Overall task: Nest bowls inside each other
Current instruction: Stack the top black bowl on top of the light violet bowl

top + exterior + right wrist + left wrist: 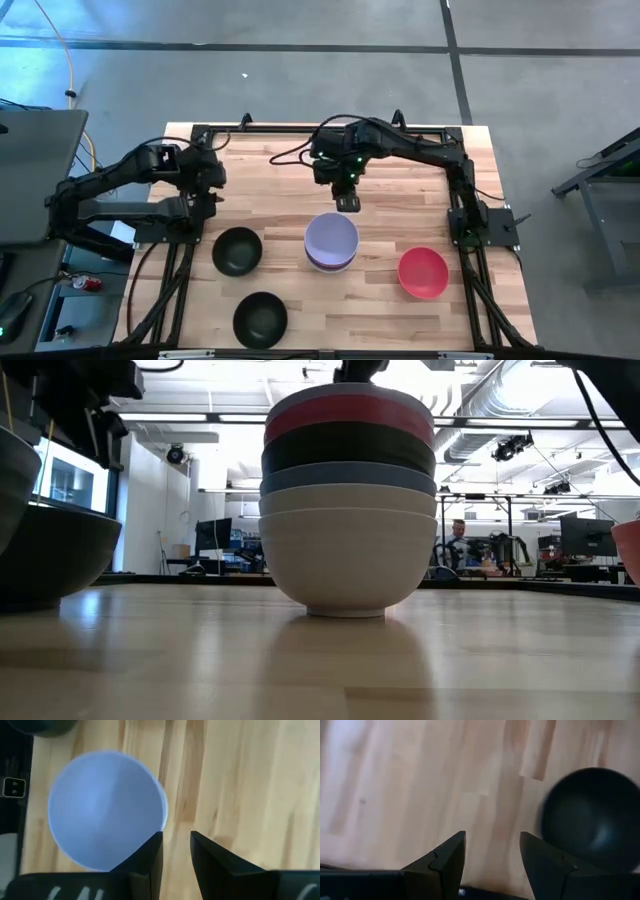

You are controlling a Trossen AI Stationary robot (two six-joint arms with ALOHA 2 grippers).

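While your stack (331, 243) has its lavender bowl (107, 809) on top, two black bowls (237, 250) and the red bowl (423, 272) remain; right gripper (347, 203) slightly open, empty, left gripper (492, 857) open, empty

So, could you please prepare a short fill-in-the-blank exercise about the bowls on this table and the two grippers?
1. The top bowl of the stack is coloured ____.
2. Apart from the stack, ____ black bowls sit on the table.
3. The single bowl nearest the right arm's base is ____.
4. The right gripper holds nothing and hovers beside the ____; the left gripper waits open near a black bowl.

Missing words: lavender; two; red; stack
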